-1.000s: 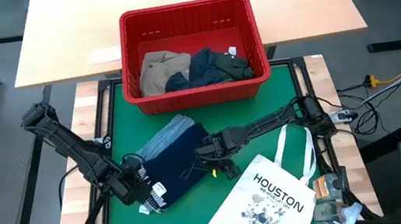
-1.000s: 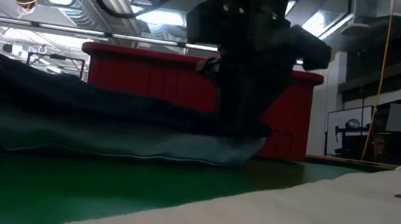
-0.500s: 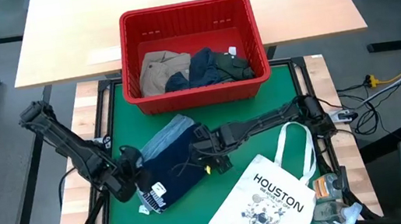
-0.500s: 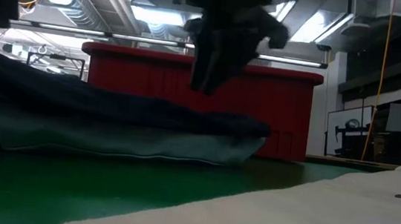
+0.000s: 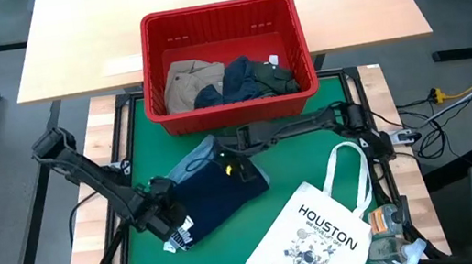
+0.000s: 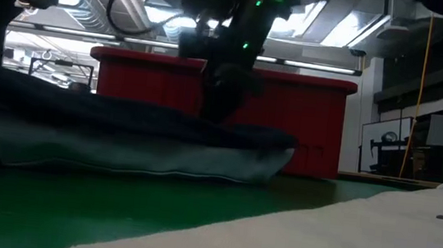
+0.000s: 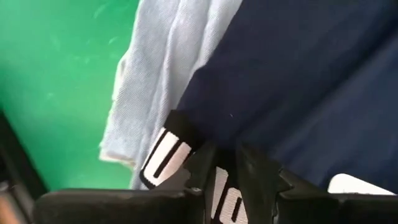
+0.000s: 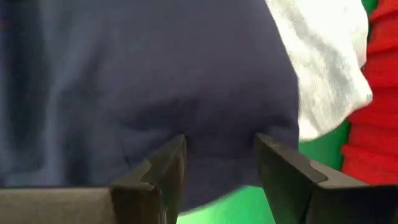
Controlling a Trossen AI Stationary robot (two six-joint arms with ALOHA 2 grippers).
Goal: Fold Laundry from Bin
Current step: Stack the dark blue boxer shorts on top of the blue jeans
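A navy garment [image 5: 217, 195] lies spread on the green mat, on top of a light blue denim piece [image 5: 192, 164]. My left gripper [image 5: 173, 226] is at the garment's near-left end, shut on its black-and-white lettered band [image 7: 163, 149]. My right gripper [image 5: 234, 167] stands open over the garment's far edge, fingers pointing steeply down, with navy cloth [image 8: 186, 81] beyond them. The red bin [image 5: 217, 8] stands at the far side and holds khaki, navy and dark green laundry [image 5: 238, 78]. My left gripper pinches the lettered band [image 7: 219, 194] at the navy garment's near-left end between its two fingers [image 7: 200, 167]. It comes slanting down from the table's left. The garment lies flat on the mat. Whether my right gripper touches the navy cloth, I cannot tell.
A white tote bag [image 5: 311, 237] printed "HOUSTON" lies on the mat's near right corner, its handles reaching toward the right arm. Small items sit at the table's near right edge [image 5: 387, 222]. Bare green mat [image 5: 139, 136] shows at the far left.
My right gripper has risen off the navy garment's right side and gone toward the far edge and a little left, and now stands over the garment's far edge. My left gripper has tipped down onto the lettered band. The navy cloth's right corner now lies spread farther right.
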